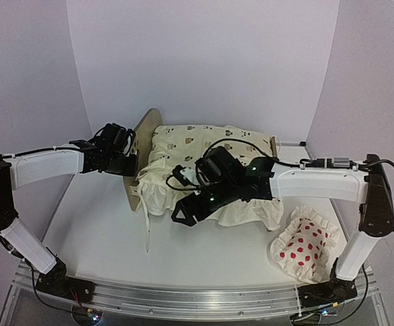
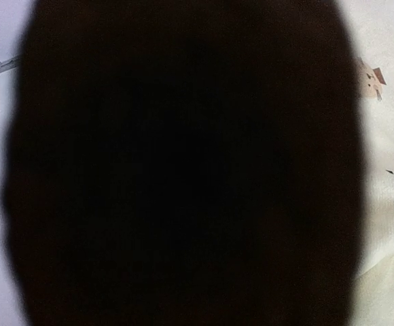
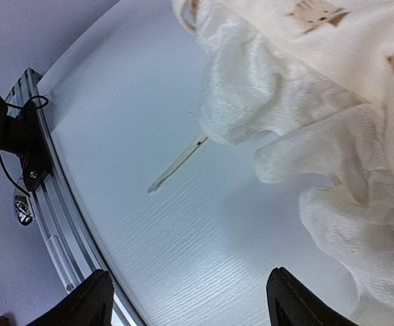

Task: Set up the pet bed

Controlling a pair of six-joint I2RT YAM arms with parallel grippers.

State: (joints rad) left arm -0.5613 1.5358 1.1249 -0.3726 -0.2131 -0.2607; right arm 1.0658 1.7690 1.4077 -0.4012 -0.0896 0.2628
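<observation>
Out in front of the pet bed (image 1: 148, 128) and to its right, the red-dotted pillow (image 1: 304, 244) lies on the bench (image 1: 95, 231), outside the frame. Closer to the bed's front side, the right pincer (image 3: 190, 299) hangs wide open and empty over bare bench. It is just short of the ruffled hem of the cream cushion (image 1: 204, 146), whose tie string (image 3: 176, 163) trails forward from the bed. The bed stands mid-bench holding that cushion, which fills it end to end and spills over the front rail, hiding the base. At the bed's left end board the left pincer (image 1: 129, 153) sits close in. Its wrist view is blacked out, and whether it has closed on the board cannot be told. The likely risks are two. A pinch on only the frill or string would drag the cushion out of the bed rather than seat it. A shove at the end board could slide or tip the light frame.
</observation>
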